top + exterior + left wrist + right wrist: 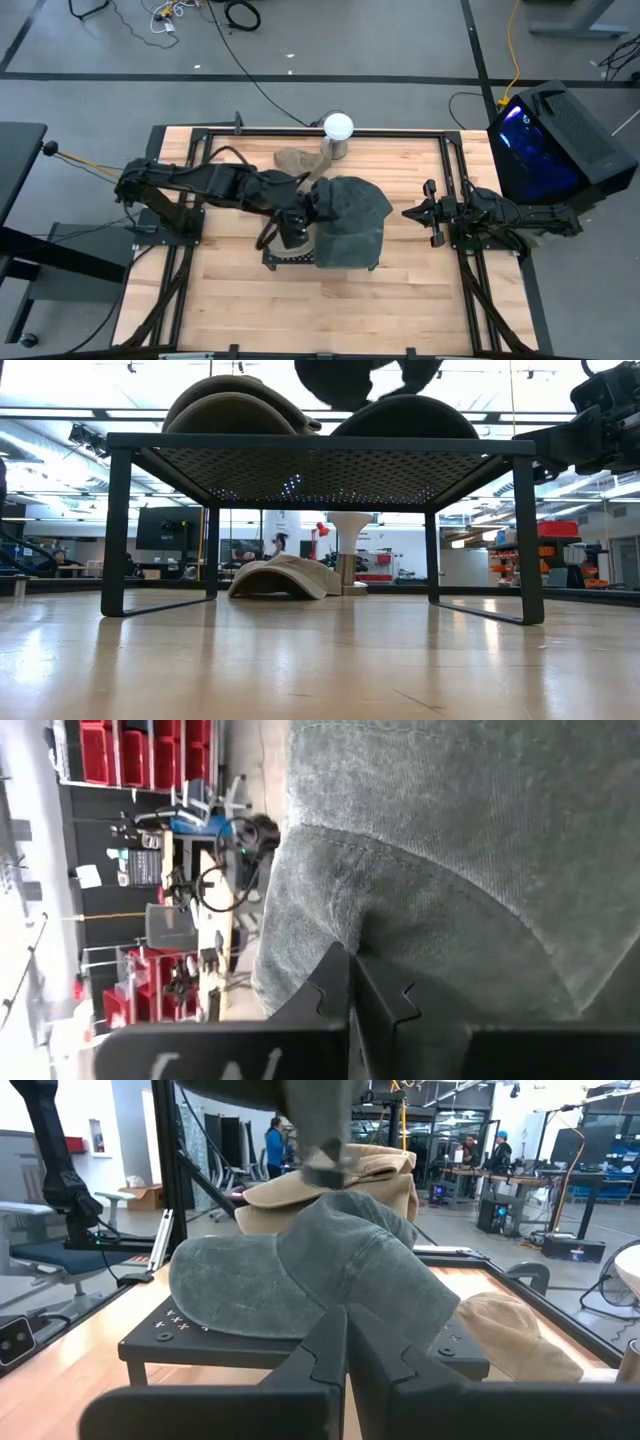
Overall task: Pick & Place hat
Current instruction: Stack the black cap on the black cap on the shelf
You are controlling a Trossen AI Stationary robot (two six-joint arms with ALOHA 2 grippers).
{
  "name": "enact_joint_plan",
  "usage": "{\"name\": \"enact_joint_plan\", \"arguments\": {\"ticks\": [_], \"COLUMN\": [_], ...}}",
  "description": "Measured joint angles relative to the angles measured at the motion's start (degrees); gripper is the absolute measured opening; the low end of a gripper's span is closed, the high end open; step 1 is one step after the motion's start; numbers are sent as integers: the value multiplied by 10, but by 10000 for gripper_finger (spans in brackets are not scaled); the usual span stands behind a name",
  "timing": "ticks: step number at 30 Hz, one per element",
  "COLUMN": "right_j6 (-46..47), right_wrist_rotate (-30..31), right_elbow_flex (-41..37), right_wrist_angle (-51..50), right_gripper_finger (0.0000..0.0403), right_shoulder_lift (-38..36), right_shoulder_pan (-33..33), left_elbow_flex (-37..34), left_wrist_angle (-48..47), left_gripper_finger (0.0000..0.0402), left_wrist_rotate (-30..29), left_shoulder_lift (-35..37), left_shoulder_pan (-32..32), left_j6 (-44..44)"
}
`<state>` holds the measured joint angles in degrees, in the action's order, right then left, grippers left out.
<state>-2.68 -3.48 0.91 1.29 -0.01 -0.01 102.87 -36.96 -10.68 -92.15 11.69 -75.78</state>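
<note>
A: From above, where's the grey hat?

B: On the black rack, mid-bench. The left gripper pinches its edge, fingers closed on the fabric.

A: Low down?

B: Two crowns sit on the rack; a tan hat lies behind.

A: The wrist views?

B: Left: grey fabric fills over half of it. Right gripper, fingers closed and empty, waits aside. Lift straight, clear of the tan cap beneath.

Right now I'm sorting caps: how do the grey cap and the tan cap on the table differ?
The grey cap is dark and sits on the black rack; the tan cap is light and lies on the table behind it. The left gripper reaches the grey cap; nothing touches the tan one. Both are soft fabric caps.
</note>
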Motion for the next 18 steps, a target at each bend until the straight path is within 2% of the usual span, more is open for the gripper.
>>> {"name": "enact_joint_plan", "arguments": {"ticks": [4,18], "right_j6": [0,0], "right_wrist_rotate": [0,0], "right_elbow_flex": [0,0], "right_wrist_angle": [0,0], "right_gripper_finger": [15,15], "right_shoulder_lift": [0,0], "right_shoulder_pan": [0,0], "left_elbow_flex": [0,0], "left_wrist_angle": [1,27], "left_gripper_finger": [2,3], "left_wrist_rotate": [-22,-31], "left_shoulder_lift": [-13,-17], "left_shoulder_pan": [-7,-13], "left_j6": [-30,-58]}}
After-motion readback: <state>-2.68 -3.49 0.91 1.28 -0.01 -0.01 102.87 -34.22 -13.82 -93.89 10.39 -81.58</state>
